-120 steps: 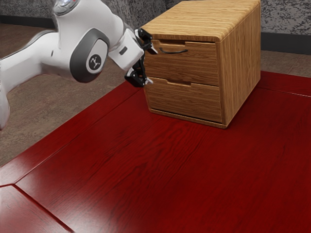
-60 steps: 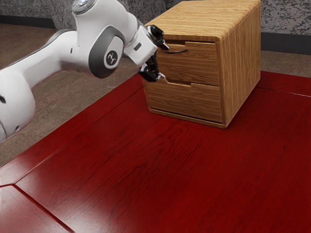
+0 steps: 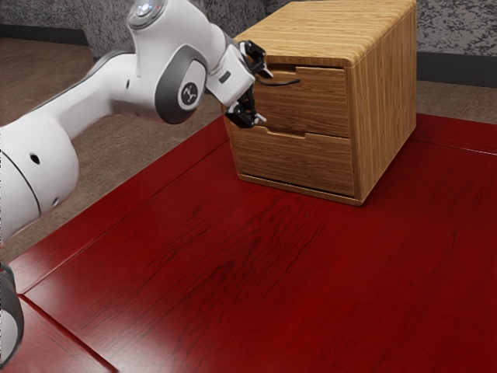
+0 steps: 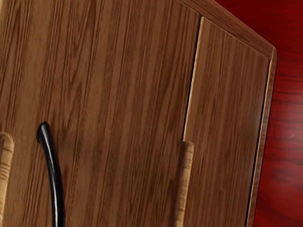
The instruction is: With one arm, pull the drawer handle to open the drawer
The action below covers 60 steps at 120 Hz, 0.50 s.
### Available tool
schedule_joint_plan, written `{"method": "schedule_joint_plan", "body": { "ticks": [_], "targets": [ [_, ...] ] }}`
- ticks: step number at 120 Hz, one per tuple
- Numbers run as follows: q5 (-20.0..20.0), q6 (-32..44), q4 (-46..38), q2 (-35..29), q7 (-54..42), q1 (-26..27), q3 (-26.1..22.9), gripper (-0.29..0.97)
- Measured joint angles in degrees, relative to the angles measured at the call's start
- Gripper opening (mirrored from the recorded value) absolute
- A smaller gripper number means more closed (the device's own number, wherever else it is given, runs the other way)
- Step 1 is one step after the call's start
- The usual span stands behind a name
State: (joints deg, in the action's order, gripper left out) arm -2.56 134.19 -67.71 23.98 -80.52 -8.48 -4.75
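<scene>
Claw at the handle, drawer not yet opened.

The top drawer (image 3: 311, 101) sits flush in the wooden cabinet (image 3: 380, 101) at the far side of the red counter (image 3: 272, 272). Its thin black handle (image 3: 281, 81) is unmoved across all the pictures. The claw (image 3: 250, 85) is released, with one finger above and one below the handle's end toward the exterior view's left, touching nothing I can make out. A second ago it hung just off the cabinet's corner. Since then it has pushed in toward the drawer front, and the white arm (image 3: 116, 85) has swung in behind it. The hand camera looks straight at the handle (image 4: 51, 175), so I'd judge the approach nearly done, with only clenching and pulling left. The lower drawer (image 3: 299, 159) is shut too.
</scene>
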Motion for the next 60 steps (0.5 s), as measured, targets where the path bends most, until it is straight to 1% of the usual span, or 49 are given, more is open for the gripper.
{"method": "schedule_joint_plan", "body": {
  "ticks": [16, 60],
  "targets": [
    [0.1, -0.1, 0.9, 1.2, -0.5, 0.0, 0.0, 0.68],
    [0.5, -0.2, 0.9, 2.0, -1.5, -0.2, 0.3, 0.69]
  ]
}}
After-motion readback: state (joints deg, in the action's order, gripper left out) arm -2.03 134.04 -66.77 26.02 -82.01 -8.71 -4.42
